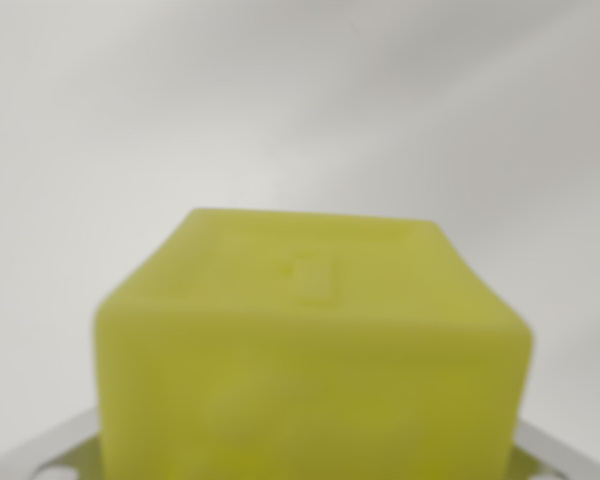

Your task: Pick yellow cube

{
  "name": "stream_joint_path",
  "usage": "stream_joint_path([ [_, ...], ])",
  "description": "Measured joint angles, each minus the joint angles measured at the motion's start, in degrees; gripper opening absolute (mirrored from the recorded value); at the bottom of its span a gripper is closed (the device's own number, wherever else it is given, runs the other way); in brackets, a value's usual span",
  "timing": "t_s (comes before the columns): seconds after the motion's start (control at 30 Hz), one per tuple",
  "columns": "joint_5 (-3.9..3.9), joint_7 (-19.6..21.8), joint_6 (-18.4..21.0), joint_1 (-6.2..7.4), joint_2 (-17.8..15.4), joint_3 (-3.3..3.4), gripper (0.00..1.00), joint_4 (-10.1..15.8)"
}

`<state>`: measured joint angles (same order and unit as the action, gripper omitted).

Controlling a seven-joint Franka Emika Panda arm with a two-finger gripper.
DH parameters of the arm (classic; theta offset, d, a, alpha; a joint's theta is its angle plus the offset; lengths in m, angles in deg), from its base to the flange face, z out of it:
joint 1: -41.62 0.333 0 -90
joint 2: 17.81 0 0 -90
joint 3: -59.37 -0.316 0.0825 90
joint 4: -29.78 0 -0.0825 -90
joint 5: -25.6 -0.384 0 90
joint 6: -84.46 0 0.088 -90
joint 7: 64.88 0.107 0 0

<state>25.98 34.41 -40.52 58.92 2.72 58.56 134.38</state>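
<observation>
The yellow cube (310,350) fills the lower middle of the wrist view, very close to the camera and out of focus, with a pale, featureless background behind it that could be a wall or a table; nothing tells which. At the bottom corners, grey metal pieces (40,450) with holes in them poke out on either side of the cube, likely parts of the claw, though the fingertips themselves are hidden, so I cannot tell whether the claw is shut on the cube or merely around it. That is the main risk: if the hold is shallow or catches only the cube's lower edges, the cube could tip or slide out during a lift. Its faces look smooth and slightly rounded at the corners, which would favour slipping under a light squeeze. The cube sits nearly square to the wrist view, one flat face toward the camera, so the pads are less likely to bear unevenly and twist it.
</observation>
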Motion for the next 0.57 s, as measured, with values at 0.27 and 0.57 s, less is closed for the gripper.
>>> stream_joint_path([
  [0.27, -0.03, -0.02, 2.47, 0.00, -1.33, 0.00, 0.00, -1.15],
  [0.57, -0.04, -0.02, 3.30, 0.01, -1.74, 0.00, 0.00, -1.58],
])
